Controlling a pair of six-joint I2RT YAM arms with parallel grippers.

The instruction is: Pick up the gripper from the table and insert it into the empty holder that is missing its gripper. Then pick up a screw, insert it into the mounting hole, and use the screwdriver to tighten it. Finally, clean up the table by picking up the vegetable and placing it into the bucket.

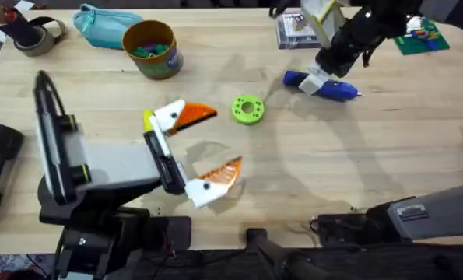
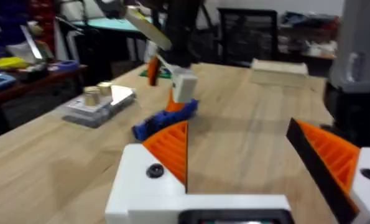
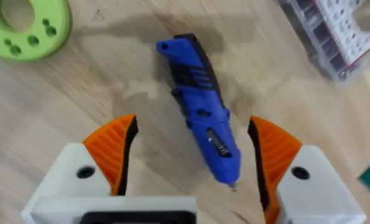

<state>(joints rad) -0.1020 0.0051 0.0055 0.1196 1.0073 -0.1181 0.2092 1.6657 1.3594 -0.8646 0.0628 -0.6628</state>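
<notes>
The right gripper [image 3: 188, 162] is hovering with jaws wide open over the bright-blue screwdriver [image 1: 324, 86], which is lying flat on the wooden table [image 1: 356, 171], not yet grasped. The ochre bucket [image 1: 152, 48] is probably already holding something green. The left gripper [image 1: 202, 148] is resting open, empty.

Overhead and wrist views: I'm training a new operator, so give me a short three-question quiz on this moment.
1. True or false: the right tool is open, its fingers either side of the screwdriver.
2. What lies nearer the green ring? A the left tool; B the tape roll.
3. What does the bucket hold?

Key: 1 true. 2 A. 3 small green and dark pieces, too small to identify.
</notes>
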